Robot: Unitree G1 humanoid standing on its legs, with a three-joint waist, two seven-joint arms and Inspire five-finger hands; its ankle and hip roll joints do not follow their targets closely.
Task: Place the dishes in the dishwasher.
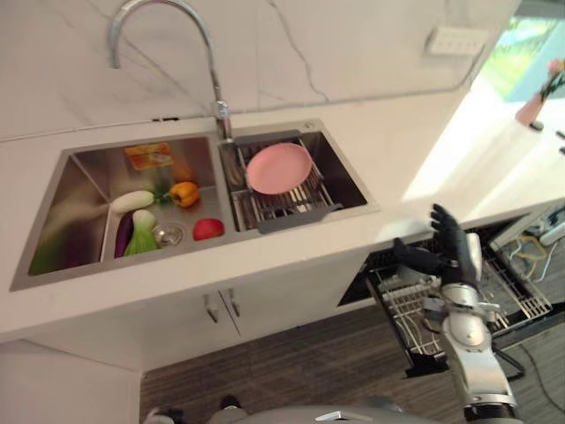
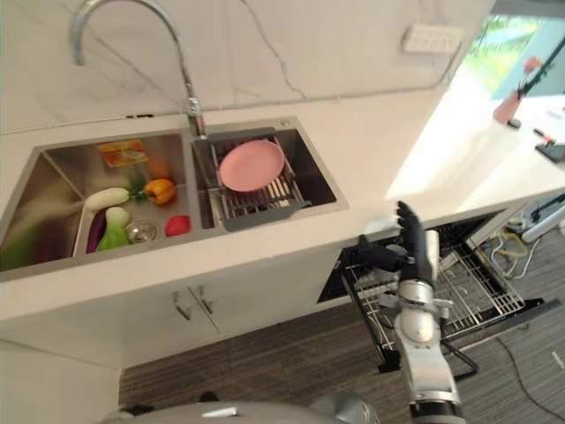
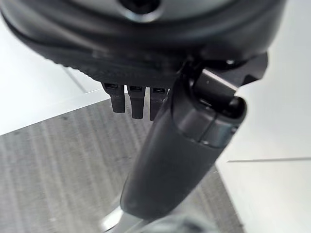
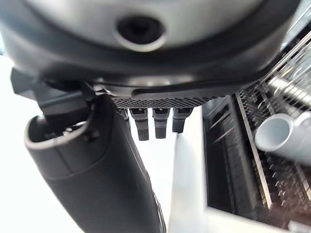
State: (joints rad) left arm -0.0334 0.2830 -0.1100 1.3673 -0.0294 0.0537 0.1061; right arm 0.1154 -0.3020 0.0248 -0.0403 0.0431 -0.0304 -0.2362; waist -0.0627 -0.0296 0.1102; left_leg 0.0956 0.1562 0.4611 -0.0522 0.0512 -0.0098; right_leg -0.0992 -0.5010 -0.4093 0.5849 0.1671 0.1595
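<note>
Left eye view looks down on a white desk with a double sink: the pink plate lies flat on a wire drain rack in the near-tap basin, likely left there to drip, so it has not yet been moved to the dishwasher. The other basin holds vegetables, among them a yellow pepper and a red one, which are no part of the job. Below the desk edge the dishwasher rack is pulled out, ready to take dishes, and the right hand hovers above it, fingers straight and spread, holding nothing. Right eye view shows the same layout, the plate well apart from that hand. Left wrist view has the left hand over the grey floor, fingers relaxed and empty, apparently idle. Right wrist view shows the wire rack past the straight fingers, with a white cup already lying in it.
</note>
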